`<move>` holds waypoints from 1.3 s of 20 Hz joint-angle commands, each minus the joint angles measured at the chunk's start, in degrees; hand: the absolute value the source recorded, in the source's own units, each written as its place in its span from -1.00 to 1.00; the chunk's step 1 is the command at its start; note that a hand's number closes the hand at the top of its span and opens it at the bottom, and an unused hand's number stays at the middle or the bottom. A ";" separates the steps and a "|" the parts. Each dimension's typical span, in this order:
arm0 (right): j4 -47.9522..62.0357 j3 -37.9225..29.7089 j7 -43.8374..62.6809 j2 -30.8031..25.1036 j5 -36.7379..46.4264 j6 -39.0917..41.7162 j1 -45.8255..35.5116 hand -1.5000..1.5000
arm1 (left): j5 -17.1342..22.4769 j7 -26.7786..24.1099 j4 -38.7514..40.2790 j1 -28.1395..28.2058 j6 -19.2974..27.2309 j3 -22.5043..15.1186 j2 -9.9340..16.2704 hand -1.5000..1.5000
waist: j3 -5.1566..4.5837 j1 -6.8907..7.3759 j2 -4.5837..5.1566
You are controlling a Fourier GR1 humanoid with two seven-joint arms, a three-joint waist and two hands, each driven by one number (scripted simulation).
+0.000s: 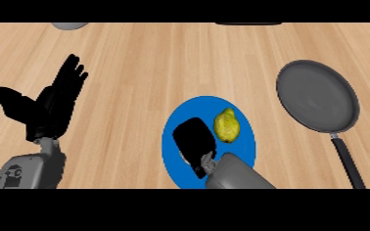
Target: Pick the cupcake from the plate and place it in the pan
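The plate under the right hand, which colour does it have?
The plate is blue, shown best in the head view.

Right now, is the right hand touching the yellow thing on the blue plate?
Cannot tell. In the head view the right hand lies over the blue plate right beside the yellow lemon-like item; looking steeply down, neither a gap nor contact shows plainly.
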 commanded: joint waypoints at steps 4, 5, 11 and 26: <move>7.86 0.89 -1.96 0.01 -5.47 -7.49 -4.64 1.00 | -2.10 -0.90 2.42 -2.32 0.77 -1.24 -1.74 0.00 | -0.02 0.30 0.36; 5.91 1.60 -0.32 0.02 -6.76 -6.87 -4.43 1.00 | -0.81 -0.28 0.67 -0.19 0.15 0.10 -1.20 0.00 | -0.02 0.31 0.29; -10.00 -3.46 7.09 -4.04 0.71 -9.54 6.81 1.00 | -0.63 -2.39 -2.18 4.40 -0.77 0.04 -1.23 0.00 | -0.04 -0.73 -0.03; -42.08 -11.48 21.64 -12.01 14.26 -5.09 5.18 1.00 | 0.13 -2.38 -0.25 3.20 -1.74 1.78 -0.25 0.00 | -0.06 -0.59 0.05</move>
